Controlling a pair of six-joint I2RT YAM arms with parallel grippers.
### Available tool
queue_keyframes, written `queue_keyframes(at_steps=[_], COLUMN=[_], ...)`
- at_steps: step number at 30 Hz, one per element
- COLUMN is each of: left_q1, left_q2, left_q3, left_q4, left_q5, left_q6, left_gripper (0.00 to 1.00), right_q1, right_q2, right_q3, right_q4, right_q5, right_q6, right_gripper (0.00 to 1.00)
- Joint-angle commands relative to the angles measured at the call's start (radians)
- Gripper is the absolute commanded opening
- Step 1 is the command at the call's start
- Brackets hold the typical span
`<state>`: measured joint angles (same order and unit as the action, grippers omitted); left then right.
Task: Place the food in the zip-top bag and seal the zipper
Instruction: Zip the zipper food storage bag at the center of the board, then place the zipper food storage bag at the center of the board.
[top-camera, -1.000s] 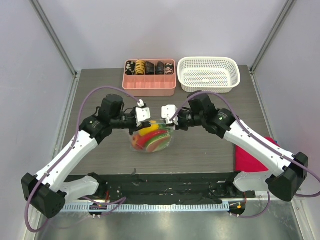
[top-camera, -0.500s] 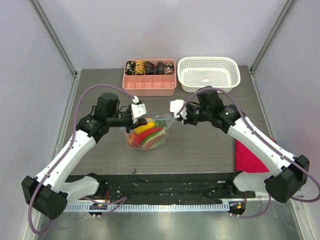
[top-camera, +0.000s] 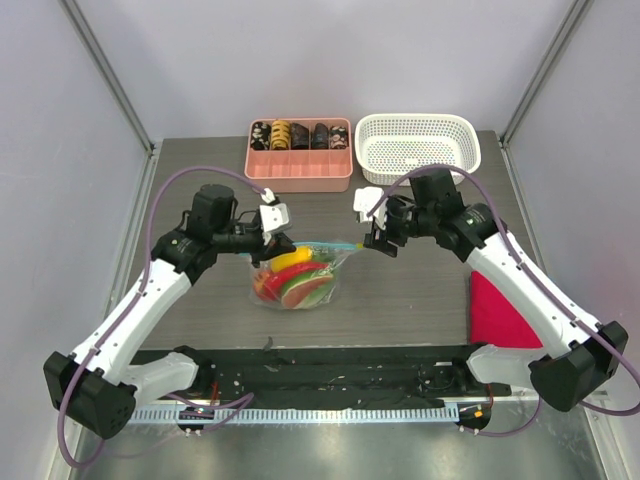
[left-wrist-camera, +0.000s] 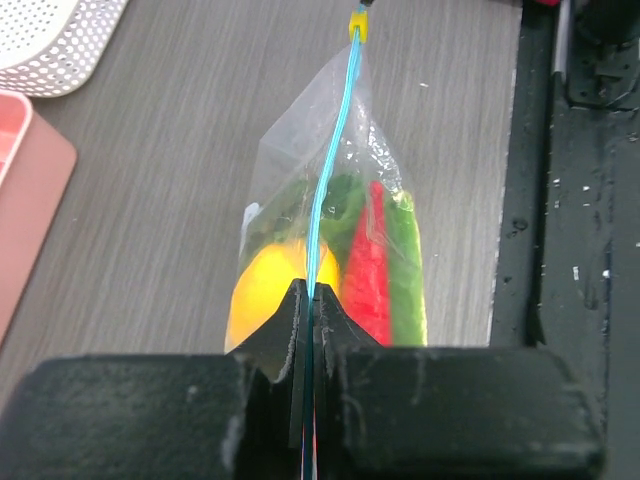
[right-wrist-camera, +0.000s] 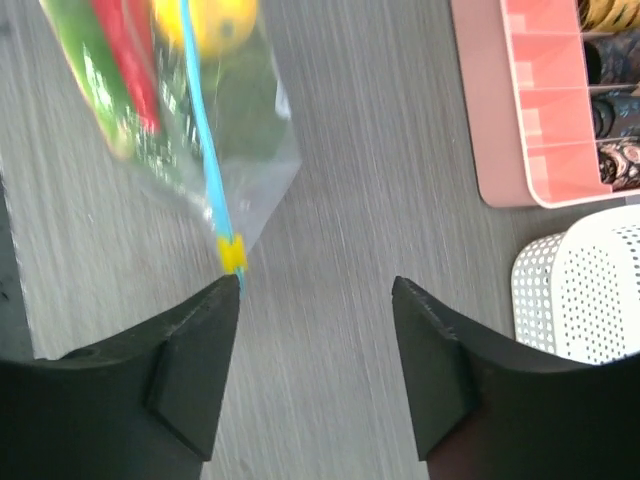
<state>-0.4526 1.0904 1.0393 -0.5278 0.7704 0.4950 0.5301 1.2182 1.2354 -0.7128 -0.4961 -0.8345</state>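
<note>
**Left wrist view: loaded bag hangs on a single pinch**

The left gripper (left-wrist-camera: 308, 300), jaws pressed together, clamps one end of the zipper (left-wrist-camera: 335, 150), which runs as a light-blue line along the top of the zip-top bag (left-wrist-camera: 330, 200) to a yellow slider (left-wrist-camera: 357, 28) at the far corner. The food (top-camera: 295, 285), yellow, red and green pieces, sits inside the bag near the middle of the table (top-camera: 420, 290), and the bag's bottom appears to rest on the wood.

The right gripper (right-wrist-camera: 315, 290) stands spread and holds nothing, one fingertip just beside the slider. If that arm pulls away at an angle, the finger could catch the slider and drag the strip back open. With only one corner held, the weight of the food could also tip the bag over or peel the thin strip out of the pinch. Whether the seal is closed along its whole length cannot be told.

Both arms reach inward from their bases with elbows raised and wrists turned towards each other across the bag. The pink tray (top-camera: 299, 165) and white basket (top-camera: 462, 160) lie well beyond.
</note>
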Motion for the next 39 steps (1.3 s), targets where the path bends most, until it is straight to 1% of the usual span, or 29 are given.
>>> queue_keyframes(at_steps=[1,4,7,11,15,16,17,18,19,21,23,24,25,26,27,29,31,32,34,37,39], left_q1=[-0.018,-0.023,-0.023,-0.024,-0.024,-0.024,-0.024,-0.023,-0.017,-0.015,-0.015,-0.014,-0.002,0.012,0.026,0.064,0.095,0.100,0.103,0.100,0.092], left_q2=[0.003,0.012,0.017,0.012,-0.001,0.002,0.005,0.023,0.032,0.060,0.074,0.094,0.115,0.135,0.178,0.221,0.281,0.302,0.335,0.361,0.368], left_q3=[0.045,0.045,0.045,0.038,0.024,0.021,0.022,0.022,0.030,0.034,0.033,0.044,0.059,0.083,0.137,0.220,0.270,0.309,0.312,0.257,0.231], left_q4=[0.057,0.091,0.120,0.143,0.134,0.129,0.126,0.129,0.132,0.152,0.224,0.251,0.268,0.276,0.275,0.266,0.241,0.211,0.187,0.175,0.131], left_q5=[0.059,0.053,0.066,0.076,0.093,0.081,0.067,0.038,0.035,0.026,-0.017,-0.093,-0.118,-0.126,-0.119,-0.117,-0.086,-0.076,-0.031,0.053,0.091], left_q6=[-0.073,-0.127,-0.151,-0.161,-0.150,-0.153,-0.154,-0.171,-0.179,-0.184,-0.168,-0.153,-0.150,-0.141,-0.132,-0.136,-0.131,-0.128,-0.115,-0.140,-0.148], left_gripper=[0.00,0.00,0.00,0.00,0.00,0.00,0.00,0.00,0.00,0.00,0.00,0.00,0.00,0.00,0.00,0.00,0.00,0.00,0.00,0.00,0.00], right_q1=[0.042,0.111,0.182,0.223,0.237,0.237,0.235,0.237,0.234,0.234,0.234,0.232,0.229,0.208,0.197,0.159,0.133,0.116,0.111,0.116,0.146], right_q2=[-0.003,0.007,0.039,0.081,0.125,0.133,0.139,0.148,0.152,0.147,0.149,0.158,0.162,0.168,0.184,0.210,0.248,0.254,0.251,0.218,0.181], right_q3=[0.091,0.091,0.093,0.058,0.042,0.041,0.041,0.042,0.038,0.032,0.026,0.024,0.030,0.035,0.041,0.079,0.136,0.144,0.125,0.043,-0.045], right_q4=[0.091,0.156,0.180,0.263,0.303,0.311,0.315,0.315,0.314,0.322,0.352,0.393,0.412,0.429,0.479,0.513,0.510,0.504,0.487,0.429,0.418], right_q5=[-0.094,-0.094,-0.079,-0.033,0.048,0.068,0.092,0.117,0.120,0.120,0.151,0.207,0.221,0.235,0.246,0.266,0.258,0.254,0.245,0.180,0.182], right_q6=[0.133,0.173,0.193,0.229,0.232,0.233,0.238,0.236,0.221,0.196,0.175,0.166,0.150,0.105,0.088,0.019,-0.006,-0.029,-0.041,-0.028,-0.015], right_gripper=[0.70,0.72,0.72,0.69,0.63,0.57,0.53,0.46,0.20,0.01,0.01,0.01,0.01,0.01,0.01,0.01,0.01,0.01,0.01,0.01,0.01])
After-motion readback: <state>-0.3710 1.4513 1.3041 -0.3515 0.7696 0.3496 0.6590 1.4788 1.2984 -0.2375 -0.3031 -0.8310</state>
